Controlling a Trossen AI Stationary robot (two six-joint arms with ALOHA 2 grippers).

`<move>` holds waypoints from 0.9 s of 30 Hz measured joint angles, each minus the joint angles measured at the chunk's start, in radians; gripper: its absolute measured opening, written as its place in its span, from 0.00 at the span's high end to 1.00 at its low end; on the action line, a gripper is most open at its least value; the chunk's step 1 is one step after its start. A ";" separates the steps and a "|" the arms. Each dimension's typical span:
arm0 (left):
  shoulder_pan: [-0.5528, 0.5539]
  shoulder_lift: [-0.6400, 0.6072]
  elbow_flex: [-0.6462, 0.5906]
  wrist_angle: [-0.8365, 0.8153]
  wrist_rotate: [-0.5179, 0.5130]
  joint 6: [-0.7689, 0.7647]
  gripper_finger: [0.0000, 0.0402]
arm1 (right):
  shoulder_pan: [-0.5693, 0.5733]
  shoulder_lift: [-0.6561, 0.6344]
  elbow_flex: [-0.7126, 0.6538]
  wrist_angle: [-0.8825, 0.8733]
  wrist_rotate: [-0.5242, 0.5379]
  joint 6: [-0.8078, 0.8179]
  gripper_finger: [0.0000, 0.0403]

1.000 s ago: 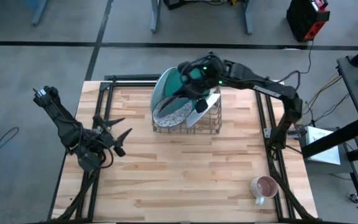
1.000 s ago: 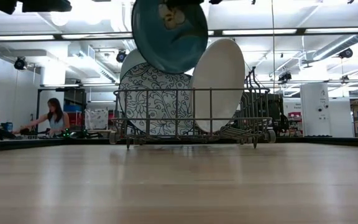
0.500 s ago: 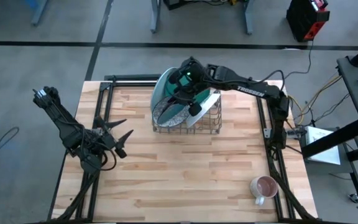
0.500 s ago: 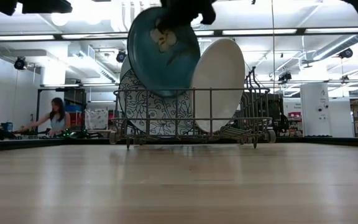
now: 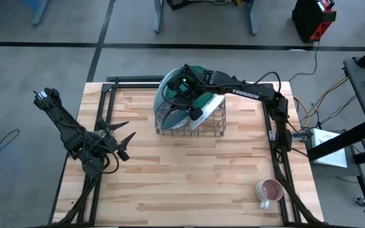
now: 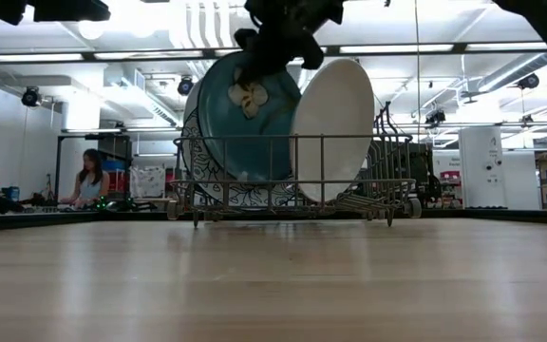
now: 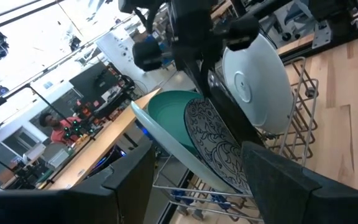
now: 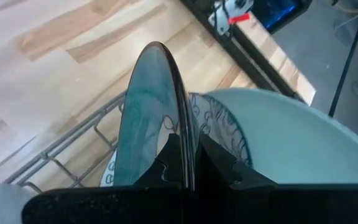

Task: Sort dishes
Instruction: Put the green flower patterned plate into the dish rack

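Right claw (image 8: 188, 163) is clamping the teal plate's (image 6: 250, 119) rim inside the rack (image 6: 349, 171). Left claw (image 5: 120, 134) is idling open, well apart.

**One readable word**

You can read only one word: "TROSSEN", in white capitals on the forearm of the right arm (image 5: 246, 93), seen in the high view. Nothing else around your table, rack or room carries a word you could make out.

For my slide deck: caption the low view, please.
Right gripper lowers the teal plate into the wire rack beside the white plate.
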State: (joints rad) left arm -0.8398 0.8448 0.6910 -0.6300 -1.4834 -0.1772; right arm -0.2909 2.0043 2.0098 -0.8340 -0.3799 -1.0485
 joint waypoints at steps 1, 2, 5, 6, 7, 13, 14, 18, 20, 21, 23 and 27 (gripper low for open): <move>0.000 0.000 0.000 0.000 0.000 0.000 0.43 | 0.000 0.007 0.000 0.001 0.003 0.001 0.98; 0.000 0.000 0.000 0.000 0.000 0.000 0.43 | 0.000 0.009 0.000 0.003 0.004 0.002 0.98; 0.000 0.000 0.000 0.000 0.000 -0.003 0.43 | 0.000 0.010 -0.016 0.010 0.008 0.000 0.98; 0.000 0.000 0.000 0.000 0.000 -0.003 0.43 | 0.000 0.009 -0.022 0.011 0.008 -0.002 0.98; 0.000 0.000 0.000 0.000 0.000 -0.004 0.43 | 0.000 0.009 -0.025 0.009 0.008 0.000 0.98; 0.000 0.000 0.000 0.000 0.000 -0.004 0.43 | 0.002 0.010 -0.031 0.006 0.009 0.008 0.98; 0.000 0.000 0.000 0.000 0.000 -0.004 0.43 | 0.003 0.010 -0.032 0.006 0.009 0.008 0.98; 0.000 0.000 0.000 0.000 0.000 -0.004 0.43 | 0.003 0.010 -0.032 0.005 0.009 0.008 0.98; 0.000 0.000 0.000 0.000 0.000 -0.004 0.43 | 0.003 0.010 -0.032 0.005 0.010 0.009 0.97; 0.000 0.000 0.000 -0.001 0.000 -0.004 0.43 | 0.003 0.010 -0.032 0.004 0.010 0.009 0.97; 0.000 0.000 0.000 -0.001 0.000 -0.004 0.43 | 0.003 0.010 -0.032 -0.001 0.009 0.011 0.94; 0.000 0.000 0.000 -0.001 0.000 -0.004 0.43 | 0.004 0.009 -0.032 0.002 0.005 0.011 0.86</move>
State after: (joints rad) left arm -0.8398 0.8448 0.6910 -0.6308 -1.4834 -0.1814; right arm -0.2873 2.0138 1.9775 -0.8323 -0.3746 -1.0375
